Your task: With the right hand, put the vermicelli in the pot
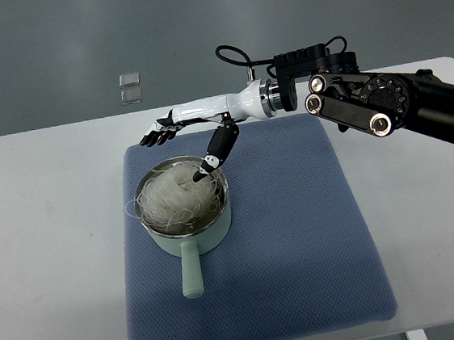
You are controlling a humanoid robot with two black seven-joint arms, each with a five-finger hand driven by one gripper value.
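Note:
A pale green pot (pixel 187 237) with a short handle toward me stands on the blue mat (pixel 299 235). A white bundle of vermicelli (pixel 173 198) lies inside the pot, some strands over the left rim. My right hand (pixel 176 135) comes in from the right and hovers just above and behind the pot. Its fingers (pixel 157 135) are spread and point left, and its thumb (pixel 217 153) reaches down to the pot's far rim near the vermicelli. The hand holds nothing.
The mat lies on a white table (pixel 47 237). Two small clear packets (pixel 130 87) lie on the floor beyond the table's far edge. My right arm's black joints (pixel 366 102) hang over the table's back right.

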